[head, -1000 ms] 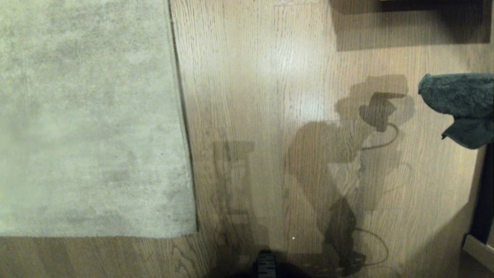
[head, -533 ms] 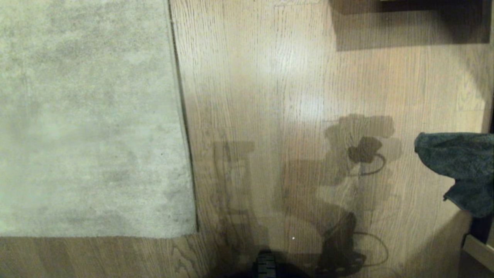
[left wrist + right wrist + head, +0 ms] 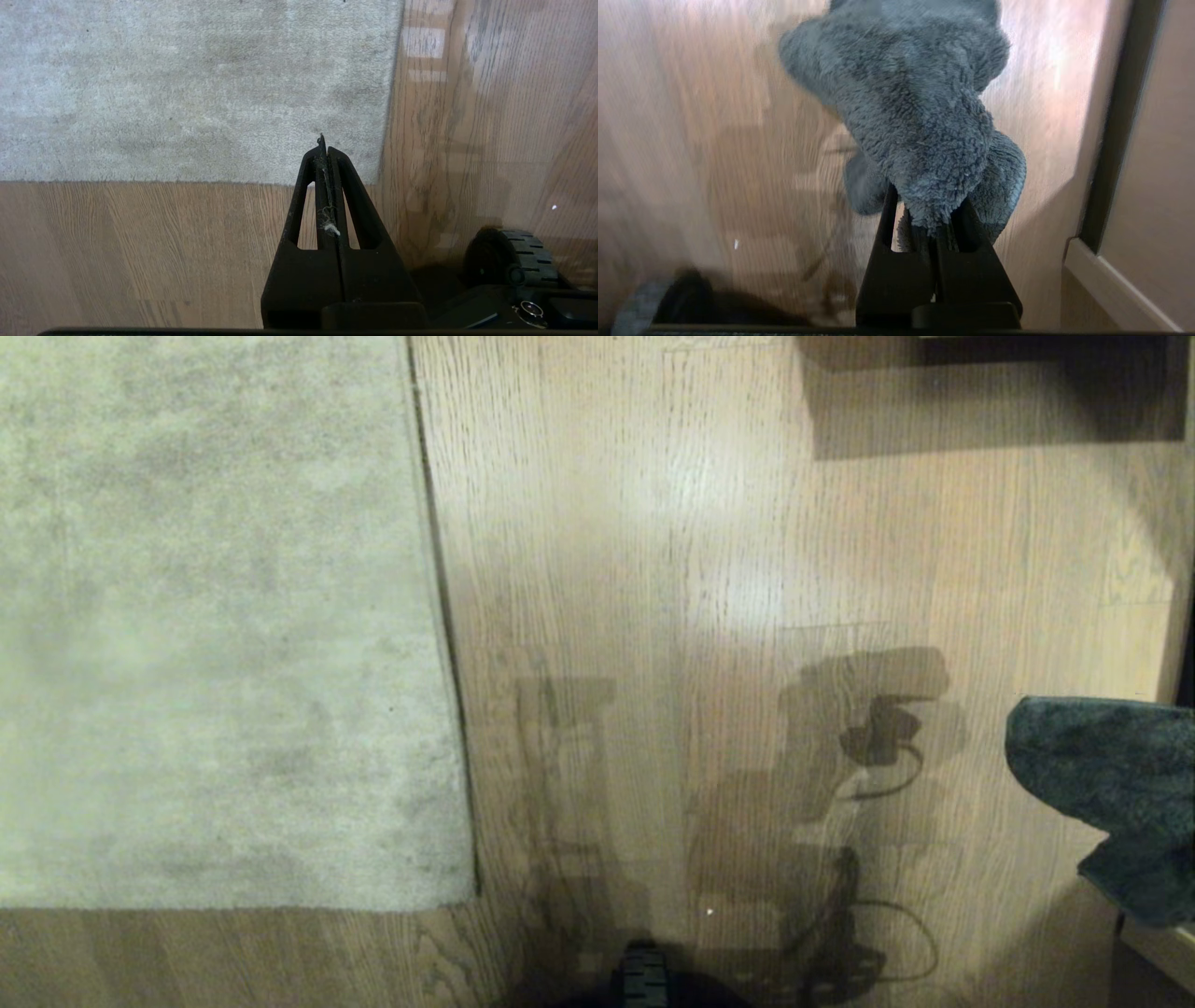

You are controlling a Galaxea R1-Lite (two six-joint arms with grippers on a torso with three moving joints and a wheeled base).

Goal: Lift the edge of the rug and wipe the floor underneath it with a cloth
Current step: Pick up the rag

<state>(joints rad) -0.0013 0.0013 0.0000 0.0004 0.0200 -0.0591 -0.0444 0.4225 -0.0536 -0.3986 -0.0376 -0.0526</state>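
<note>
The pale grey-beige rug [image 3: 215, 616] lies flat on the left, its dark-trimmed edge running down the middle of the head view. Wood-plank floor [image 3: 653, 523] covers everything else. The dark grey-teal fuzzy cloth [image 3: 1111, 784] hangs at the right edge, above the floor and well away from the rug. In the right wrist view my right gripper [image 3: 930, 205] is shut on the cloth [image 3: 915, 107], which covers its fingertips. My left gripper [image 3: 323, 147] is shut on nothing but a wisp of lint. It hovers by the rug [image 3: 187, 84] corner, over the floor [image 3: 117, 242].
A dark piece of furniture casts a shadow at the far right [image 3: 990, 401]. A pale skirting board and dark frame [image 3: 1111, 289] stand close to the right of the cloth. My base's wheel [image 3: 509, 256] is near the rug corner.
The cloth in my right gripper has moved down the right edge of the head view, towards me. The rug and the left gripper have not moved.
</note>
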